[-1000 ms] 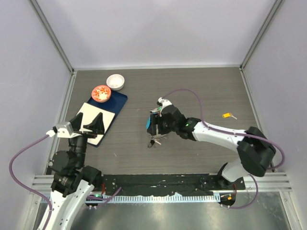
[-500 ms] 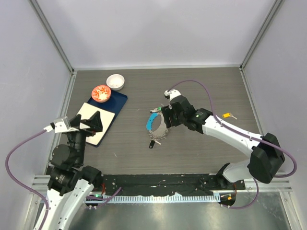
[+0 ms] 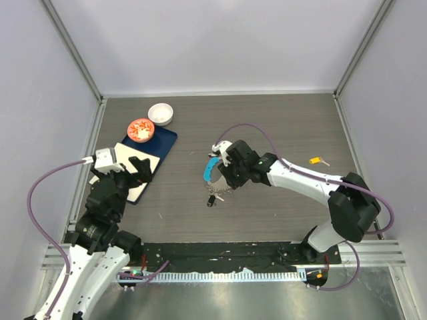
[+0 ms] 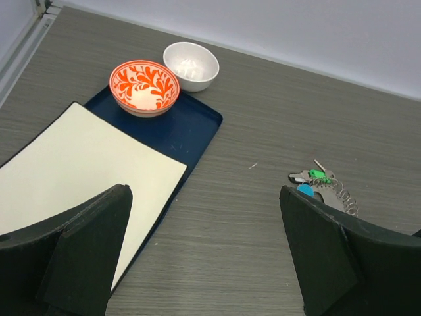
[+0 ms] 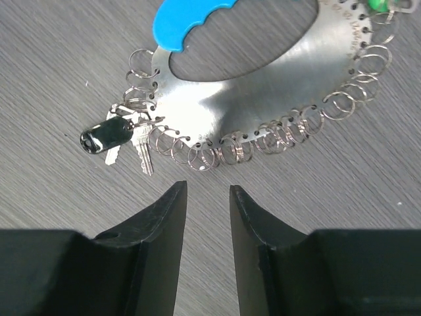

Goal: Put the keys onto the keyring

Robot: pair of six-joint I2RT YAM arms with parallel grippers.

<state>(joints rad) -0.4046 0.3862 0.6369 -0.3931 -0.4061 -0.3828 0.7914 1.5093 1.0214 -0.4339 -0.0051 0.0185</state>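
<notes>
Keyring (image 5: 263,89) is lying flat on the tabletop (image 5: 59,59), well right of the blue tray (image 4: 197,128). Dark-headed keys (image 5: 122,135) are bunching at its rim. Right fingers (image 5: 161,224) are hovering near that rim, narrowly parted and gripping nothing. Left fingers (image 4: 92,230) are gaping wide and empty over the tray. The plate is looking thin, stiff, slick and light, so the blue handle (image 5: 191,20) is probably the surest hold.

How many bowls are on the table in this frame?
2. The red-patterned bowl sits at the far end of the blue tray. The white bowl stands right beside it, on the table just past the tray. None seems hidden.
</notes>
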